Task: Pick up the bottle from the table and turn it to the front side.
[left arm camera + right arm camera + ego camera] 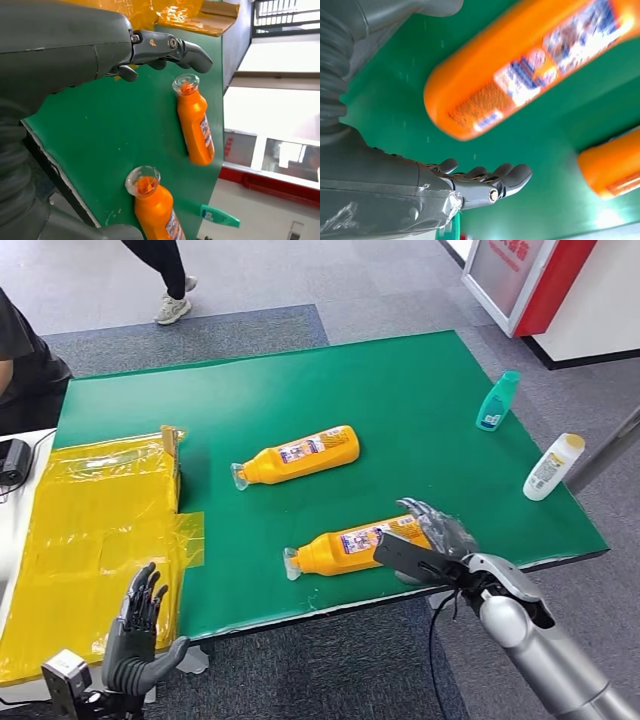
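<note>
Right hand at the base of the near orange bottle, fingers spread and holding nothing

Lying on its side near the front edge of the green table, clear cap pointing toward the yellow sheet at the left end, label facing up. Base just beside the right hand's fingers; cannot tell whether touching. Left hand raised off the front left corner, fingers wide apart and empty. Second orange bottle lying on its side toward the middle. Teal bottle and white bottle standing near the right edge, well apart from the orange ones
</note>
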### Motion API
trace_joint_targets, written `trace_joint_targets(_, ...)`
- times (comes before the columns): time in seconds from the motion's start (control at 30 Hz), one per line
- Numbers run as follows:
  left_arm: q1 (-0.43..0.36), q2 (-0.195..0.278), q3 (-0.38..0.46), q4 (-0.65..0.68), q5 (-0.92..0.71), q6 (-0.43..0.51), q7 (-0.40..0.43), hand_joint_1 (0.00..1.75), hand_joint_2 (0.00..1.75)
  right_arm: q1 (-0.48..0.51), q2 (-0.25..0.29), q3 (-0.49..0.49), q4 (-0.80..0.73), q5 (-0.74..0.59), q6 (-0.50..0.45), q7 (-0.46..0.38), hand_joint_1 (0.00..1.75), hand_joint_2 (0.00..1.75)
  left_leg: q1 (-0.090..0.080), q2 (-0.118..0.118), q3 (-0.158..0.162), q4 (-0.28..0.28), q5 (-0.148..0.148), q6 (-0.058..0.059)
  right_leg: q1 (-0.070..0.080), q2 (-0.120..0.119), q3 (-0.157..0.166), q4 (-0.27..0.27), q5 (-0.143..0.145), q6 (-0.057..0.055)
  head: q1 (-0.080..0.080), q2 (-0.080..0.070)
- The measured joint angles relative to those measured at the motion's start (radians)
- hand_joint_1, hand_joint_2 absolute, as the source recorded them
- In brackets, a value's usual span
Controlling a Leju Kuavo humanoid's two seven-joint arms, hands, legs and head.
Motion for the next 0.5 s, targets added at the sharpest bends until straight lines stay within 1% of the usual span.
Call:
trace_joint_targets(0.1,-0.010,0.004,-0.008,0.017,0.001,-0.005,-0.004,0.00,1.75,-0.053,0.000,0.028,0.039,0.032,0.000,0.012,0.00,1.75,0.000,0.000,0.000,0.000,0.000,0.000,0.000,0.000,0.000,0.000,0.000,0.000,0.000,0.000)
trace_joint_targets(0.23,-0.016,0.007,-0.013,0.030,0.001,-0.008,-0.010,0.00,1.75,-0.077,0.001,0.044,0.063,0.043,0.003,0.016,0.00,1.75,0.000,0.000,0.000,0.000,0.000,0.000,0.000,0.000,0.000,0.000,0.000,0.000,0.000,0.000)
trace_joint_targets(0.37,-0.048,0.016,-0.024,0.077,-0.006,-0.020,-0.035,0.00,1.75,-0.151,0.026,0.104,0.157,0.077,0.019,0.016,0.00,1.75,0.000,0.000,0.000,0.000,0.000,0.000,0.000,0.000,0.000,0.000,0.000,0.000,0.000,0.000)
trace_joint_targets(0.5,-0.057,0.019,-0.034,0.088,-0.010,-0.022,-0.041,0.00,1.75,-0.171,0.041,0.126,0.192,0.083,0.023,0.019,0.00,1.75,0.000,0.000,0.000,0.000,0.000,0.000,0.000,0.000,0.000,0.000,0.000,0.000,0.000,0.000)
